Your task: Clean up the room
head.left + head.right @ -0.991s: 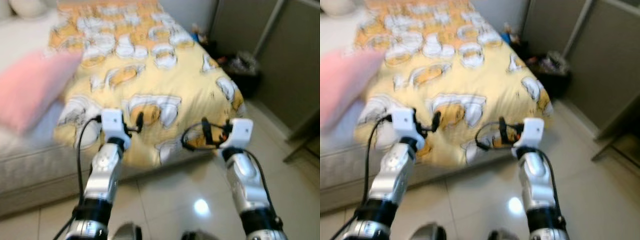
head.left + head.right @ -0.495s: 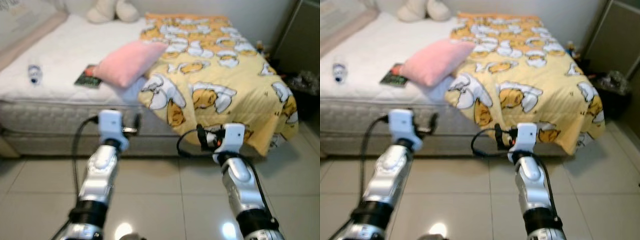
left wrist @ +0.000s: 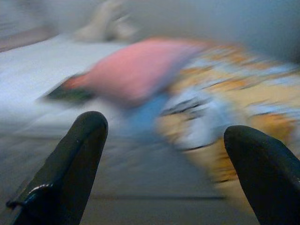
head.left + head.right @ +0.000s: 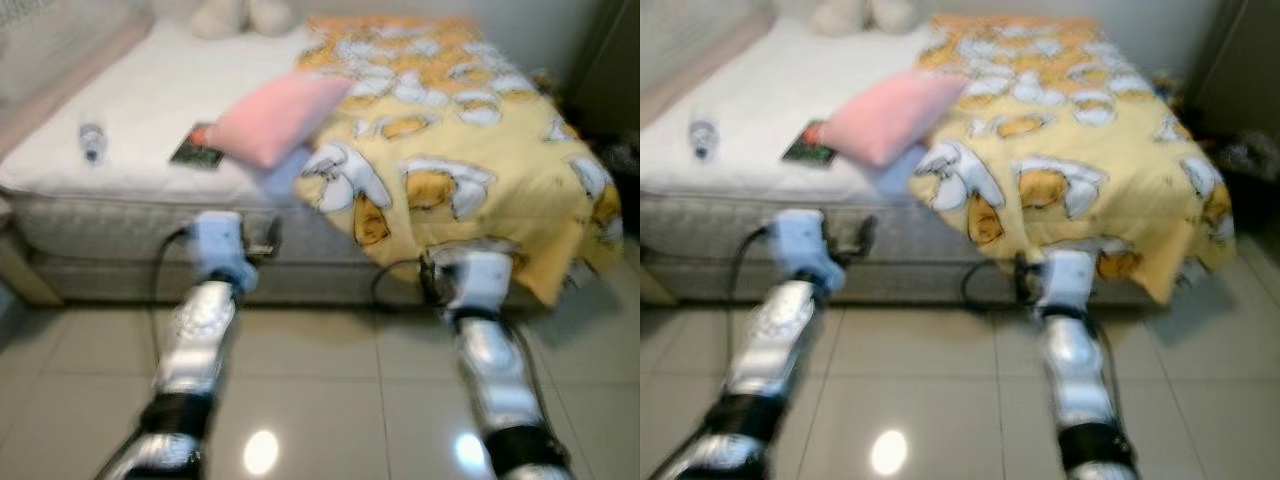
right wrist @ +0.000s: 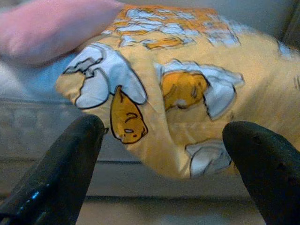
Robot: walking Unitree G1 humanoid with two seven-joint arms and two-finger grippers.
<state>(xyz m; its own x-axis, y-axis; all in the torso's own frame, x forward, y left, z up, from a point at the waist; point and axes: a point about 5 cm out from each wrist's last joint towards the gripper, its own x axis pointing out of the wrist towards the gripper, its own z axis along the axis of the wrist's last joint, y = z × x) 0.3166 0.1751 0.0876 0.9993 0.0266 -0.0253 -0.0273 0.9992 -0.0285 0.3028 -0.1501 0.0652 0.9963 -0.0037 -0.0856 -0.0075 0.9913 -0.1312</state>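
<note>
Ahead, a low bed with a white mattress (image 4: 130, 110) carries a rumpled yellow cartoon-print blanket (image 4: 480, 150) on its right side, hanging over the front edge. A soft pink pillow (image 4: 275, 115) leans against the blanket, beside a dark flat book (image 4: 198, 148); a small plastic bottle (image 4: 92, 138) lies well apart. Both the left gripper (image 3: 164, 136) and the right gripper (image 5: 161, 133) hover above the tiled floor (image 4: 330, 390), fingers spread and empty.

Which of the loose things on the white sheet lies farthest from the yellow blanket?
The small bottle, lying alone toward the robot's left. The book is partly under the pink pillow, which touches the blanket.
</note>
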